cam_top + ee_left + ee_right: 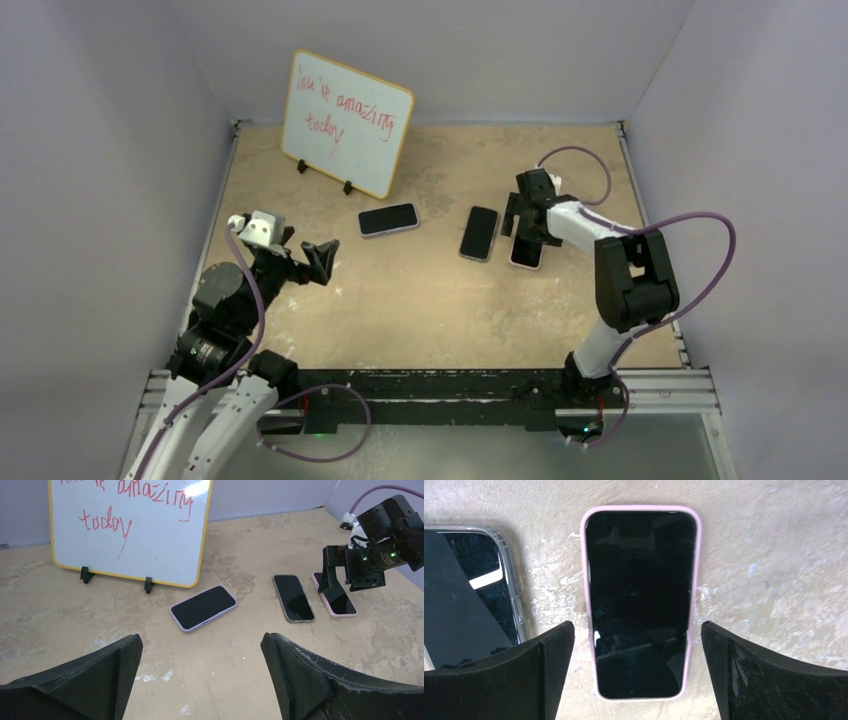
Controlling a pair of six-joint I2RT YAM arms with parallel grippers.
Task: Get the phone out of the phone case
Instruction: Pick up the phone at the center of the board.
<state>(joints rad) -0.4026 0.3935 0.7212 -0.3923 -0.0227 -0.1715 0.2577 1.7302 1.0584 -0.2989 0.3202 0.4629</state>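
Right gripper [522,228], fingers spread wide, hovers over the pink-cased phone [640,600]. Left gripper [200,645], fingers likewise apart, hangs near left.

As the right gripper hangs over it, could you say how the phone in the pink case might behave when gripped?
The black phone in its pink case lies flat on the table, so it likely won't roll or tip. Its glossy glass probably slips; the matte rim should grip better.

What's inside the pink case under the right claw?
A phone, dark screen up, fills the pink case edge to edge. Only the case's rim shows; its inner back and the phone's rear are covered.
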